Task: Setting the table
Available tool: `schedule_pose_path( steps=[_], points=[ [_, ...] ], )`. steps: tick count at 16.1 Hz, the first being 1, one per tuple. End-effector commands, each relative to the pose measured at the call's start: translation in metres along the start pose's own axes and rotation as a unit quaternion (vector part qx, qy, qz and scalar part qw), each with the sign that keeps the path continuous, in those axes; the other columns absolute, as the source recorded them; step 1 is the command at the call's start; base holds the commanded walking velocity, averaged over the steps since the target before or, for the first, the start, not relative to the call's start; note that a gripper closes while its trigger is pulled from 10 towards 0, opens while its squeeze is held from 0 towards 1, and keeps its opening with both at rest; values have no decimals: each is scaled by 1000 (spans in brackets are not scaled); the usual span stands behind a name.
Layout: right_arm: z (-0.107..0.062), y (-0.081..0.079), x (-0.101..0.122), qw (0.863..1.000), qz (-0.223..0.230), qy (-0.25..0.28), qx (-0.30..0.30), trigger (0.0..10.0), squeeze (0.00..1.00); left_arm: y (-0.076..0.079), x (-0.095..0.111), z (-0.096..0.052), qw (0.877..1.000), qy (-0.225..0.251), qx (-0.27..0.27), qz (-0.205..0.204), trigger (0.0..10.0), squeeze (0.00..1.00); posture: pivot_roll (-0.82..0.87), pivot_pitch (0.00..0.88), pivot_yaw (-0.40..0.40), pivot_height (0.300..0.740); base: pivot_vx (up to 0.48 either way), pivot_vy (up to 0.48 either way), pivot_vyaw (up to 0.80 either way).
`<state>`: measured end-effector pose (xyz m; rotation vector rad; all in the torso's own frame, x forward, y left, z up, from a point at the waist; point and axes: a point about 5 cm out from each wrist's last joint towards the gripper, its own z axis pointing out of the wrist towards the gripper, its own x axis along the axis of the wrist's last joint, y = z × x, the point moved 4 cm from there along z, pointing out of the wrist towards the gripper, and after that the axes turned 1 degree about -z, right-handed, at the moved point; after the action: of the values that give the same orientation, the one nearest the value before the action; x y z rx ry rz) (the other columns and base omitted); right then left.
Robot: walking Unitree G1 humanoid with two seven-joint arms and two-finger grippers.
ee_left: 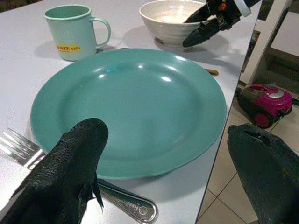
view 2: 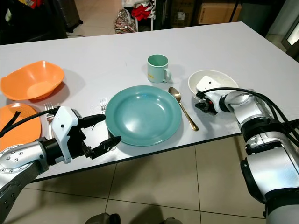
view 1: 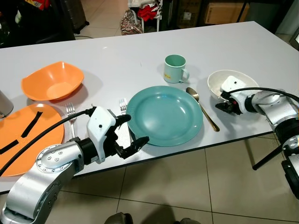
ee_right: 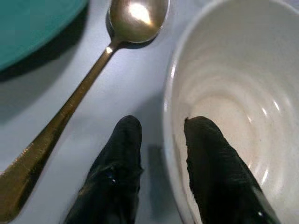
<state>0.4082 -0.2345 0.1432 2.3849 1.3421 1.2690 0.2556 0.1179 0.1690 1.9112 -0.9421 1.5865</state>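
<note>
Straddling the near rim of the white bowl [ee_right: 233, 93] on the table [view 1: 117, 60], my right gripper [ee_right: 161, 126] has one finger inside, one outside, not yet closed; pinch squarely before shifting it, clear of the spoon [ee_right: 84, 88]. My left gripper [view 1: 133, 133] hovers wide open, empty, beside the teal plate [view 1: 164, 115]. Mug [ee_left: 74, 30] label: unreadable.

Illumination is bright, even and overhead. The white table [view 1: 117, 60] is close to overexposed, and objects cast soft, short shadows. Small specular highlights appear on the teal plate [ee_left: 126, 105] and on the spoon [ee_right: 135, 14] bowl. Both head views are sharp, without motion blur. In the wrist views, the near black fingers [ee_left: 65, 172] are slightly out of focus.
</note>
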Motion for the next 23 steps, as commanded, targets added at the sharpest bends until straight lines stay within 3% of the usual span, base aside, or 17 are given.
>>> schedule_pose_path(
  steps=[1,11,14,16,19,20,21,22,23],
  points=[
    [-2,3,4,1000,2,7,-1,0,0,-1,-1,-4,1000,-6,1,0,10000,0,-107,94,26,740,0,0,0],
    [-2,5,2,1000,-4,2,-1,0,0,-3,0,-5,1000,-4,3,5,10000,0,-104,79,28,740,0,0,0],
    [-8,14,3,1000,-6,-2,-18,0,0,-4,1,-6,1000,-3,7,6,10000,0,-98,76,26,740,0,0,0],
    [-17,28,7,998,-37,-13,-40,0,0,-6,3,-8,1000,1,13,6,10000,0,-96,75,24,740,0,0,0],
    [-44,59,50,989,-119,17,-83,0,0,-7,4,-10,1000,6,21,5,10000,0,-96,77,19,740,0,0,0],
    [-46,60,55,988,-126,24,-84,0,0,-7,4,-10,1000,6,21,5,10000,0,-96,77,19,740,0,0,0],
    [-50,54,82,983,-155,69,-69,0,0,-7,4,-9,1000,7,22,4,10000,0,-98,78,15,740,0,0,0],
    [-51,49,90,981,-163,83,-60,0,0,-7,4,-9,1000,8,22,5,10000,0,-98,78,15,740,0,0,0],
    [-52,37,106,977,-176,115,-35,0,0,-8,5,-9,1000,9,23,6,10000,0,-94,79,12,740,0,0,0]
  ],
)
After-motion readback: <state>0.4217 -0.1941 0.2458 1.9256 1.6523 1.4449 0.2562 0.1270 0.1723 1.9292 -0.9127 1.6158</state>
